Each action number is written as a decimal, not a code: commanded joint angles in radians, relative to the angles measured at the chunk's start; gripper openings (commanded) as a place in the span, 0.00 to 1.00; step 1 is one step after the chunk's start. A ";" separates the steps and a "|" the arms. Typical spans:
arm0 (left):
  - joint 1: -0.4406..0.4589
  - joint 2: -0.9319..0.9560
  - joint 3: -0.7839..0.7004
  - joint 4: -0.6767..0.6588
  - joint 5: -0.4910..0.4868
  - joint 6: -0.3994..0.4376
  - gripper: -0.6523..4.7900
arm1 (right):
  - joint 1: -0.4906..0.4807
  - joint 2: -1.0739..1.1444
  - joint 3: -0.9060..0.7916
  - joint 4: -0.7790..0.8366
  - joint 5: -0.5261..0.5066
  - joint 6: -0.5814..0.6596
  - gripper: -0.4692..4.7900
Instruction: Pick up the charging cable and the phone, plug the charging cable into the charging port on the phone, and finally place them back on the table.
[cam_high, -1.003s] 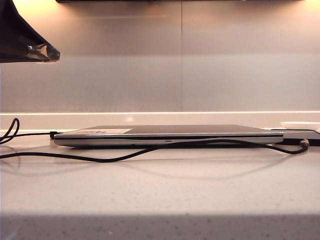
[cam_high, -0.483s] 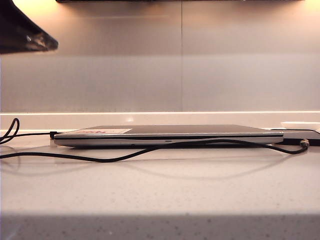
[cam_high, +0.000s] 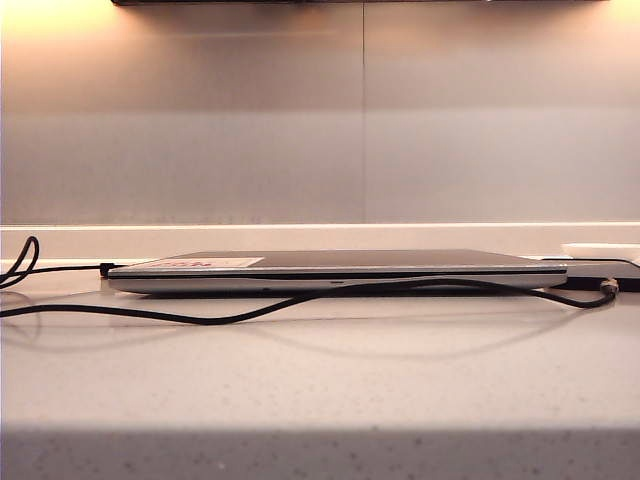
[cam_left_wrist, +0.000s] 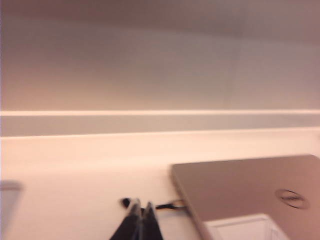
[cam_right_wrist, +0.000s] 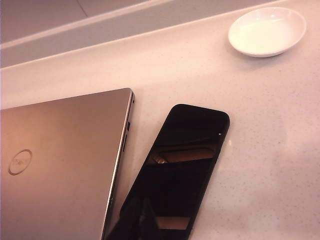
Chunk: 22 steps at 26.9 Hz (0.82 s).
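Right wrist view shows the thin black glass phone (cam_right_wrist: 180, 170) flat on the pale speckled tabletop (cam_right_wrist: 260, 150), beside the silver laptop (cam_right_wrist: 60, 165): slick, rigid (grip its long edges). My right tool is unseen and closed; left tool (cam_left_wrist: 141, 210) closed, empty.

The pale, finely speckled bench (cam_high: 330, 385) carries a closed silver-grey laptop (cam_high: 335, 270) at its centre. A long black charging cable (cam_high: 250, 315) lies in front of the laptop, running from 9 o'clock to 3 o'clock, where its metal tip (cam_high: 608, 285) rests. The black phone (cam_right_wrist: 172, 175) lies flat just beside the laptop's 3 o'clock edge. A white dish (cam_right_wrist: 267, 31) sits apart from the phone.
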 joint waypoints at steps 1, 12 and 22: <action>0.089 -0.090 -0.065 0.002 0.004 0.003 0.11 | 0.000 -0.003 0.005 0.018 -0.002 -0.003 0.08; 0.116 -0.190 -0.142 -0.029 0.004 0.048 0.11 | 0.000 -0.003 0.005 0.018 -0.002 -0.003 0.08; 0.116 -0.190 -0.142 -0.103 0.004 0.057 0.11 | 0.000 -0.003 0.005 0.018 -0.002 -0.003 0.08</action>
